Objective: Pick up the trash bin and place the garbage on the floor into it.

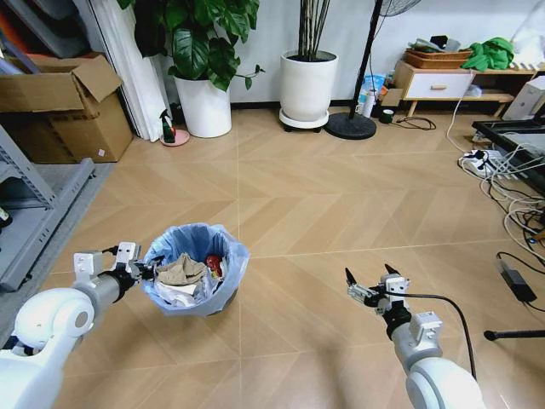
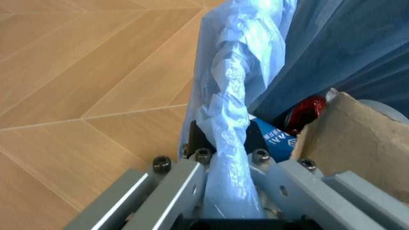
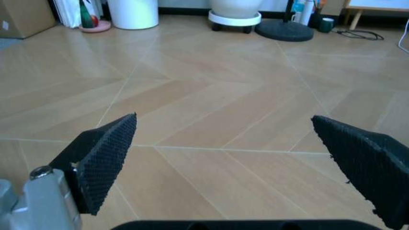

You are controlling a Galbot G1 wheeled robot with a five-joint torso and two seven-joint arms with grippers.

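Observation:
The trash bin [image 1: 194, 239], small and dark with a crinkled light-blue bag, is at the lower left of the head view. My left gripper [image 1: 146, 271] is shut on its left rim, and the bunched bag [image 2: 225, 139] is pinched between the fingers in the left wrist view. Garbage lies inside: brown crumpled paper [image 1: 181, 271], white paper and a red wrapper [image 2: 308, 110]. My right gripper [image 1: 371, 281] hangs open over bare floor to the bin's right, with nothing between its black pads [image 3: 108, 158].
Two white plant pots [image 1: 204, 106] [image 1: 307, 85] and a black round stand base [image 1: 350, 126] line the far wall. A green bottle on a pink dish [image 1: 169, 132] stands by a cardboard box [image 1: 64, 106]. A metal rack [image 1: 34, 204] is left; cables [image 1: 511, 196] are right.

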